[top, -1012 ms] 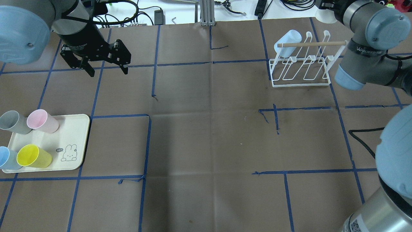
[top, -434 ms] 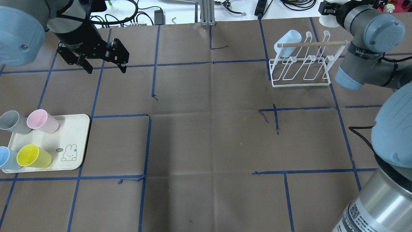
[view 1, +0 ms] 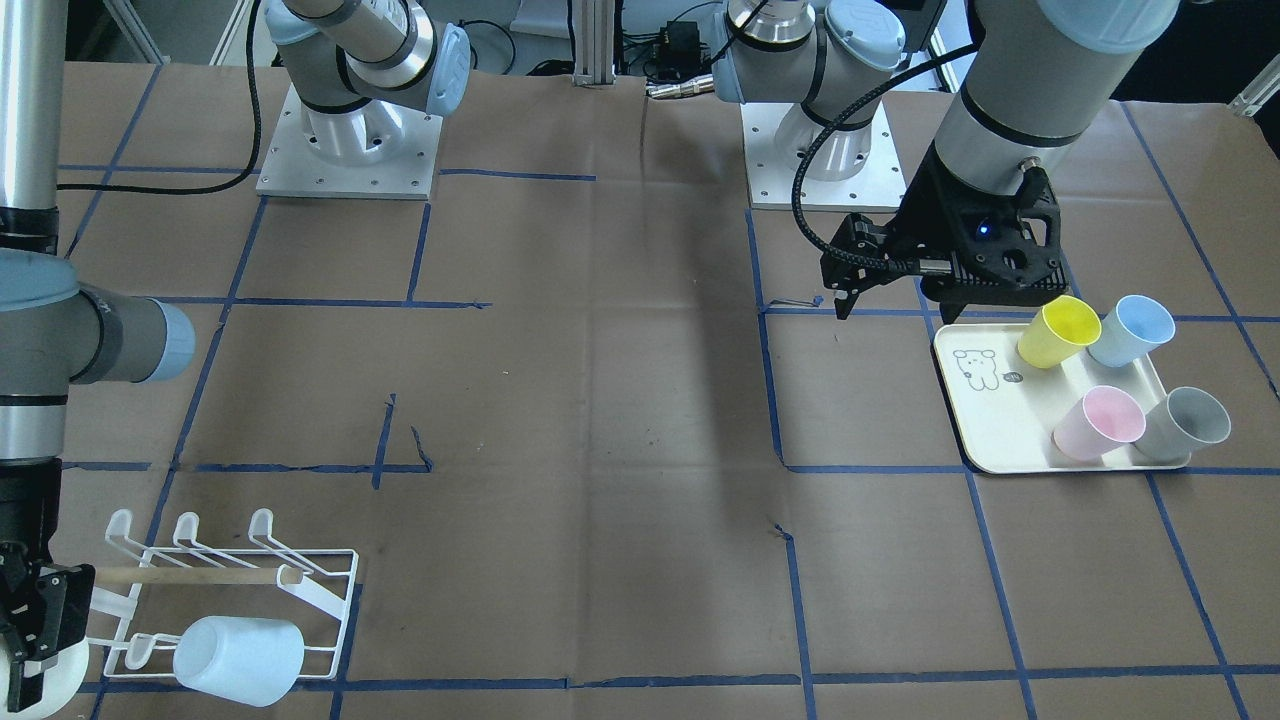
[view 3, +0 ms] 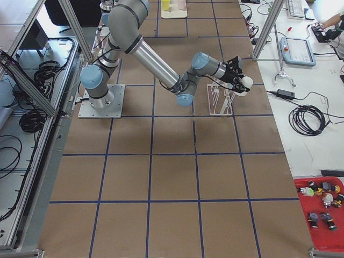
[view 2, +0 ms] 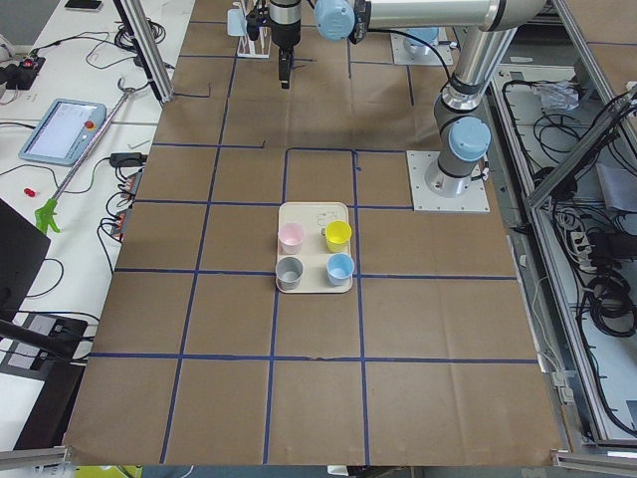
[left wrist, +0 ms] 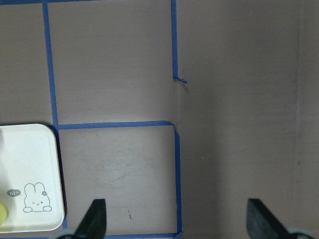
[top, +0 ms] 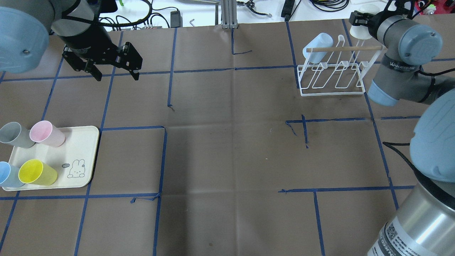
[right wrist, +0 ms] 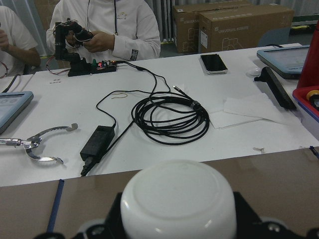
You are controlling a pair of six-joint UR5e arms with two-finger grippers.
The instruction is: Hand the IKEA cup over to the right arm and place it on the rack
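The IKEA cup [right wrist: 178, 196] is white, and my right gripper [right wrist: 178, 224] is shut on it, bottom toward the wrist camera. From overhead the cup [top: 359, 31] and right gripper [top: 358, 23] hang just beyond the far right corner of the white wire rack [top: 332, 73]. A light-blue cup [top: 318, 46] sits upside down on a far left prong of the rack. In the front-facing view the held cup [view 1: 45, 690] is left of the rack [view 1: 235, 580]. My left gripper [top: 116, 76] hangs open and empty at the far left, fingers spread wide in its wrist view [left wrist: 177, 219].
A cream tray [top: 83, 142] with a rabbit drawing lies at the near left. It holds yellow [top: 37, 172], pink [top: 46, 133], grey [top: 14, 134] and blue [top: 7, 174] cups. Beyond the table edge are cables [right wrist: 169, 117] and seated people [right wrist: 104, 30].
The right arm has swung so the white cup sits lower and closer to the rack's far right corner. The left gripper stayed almost in place, still open.
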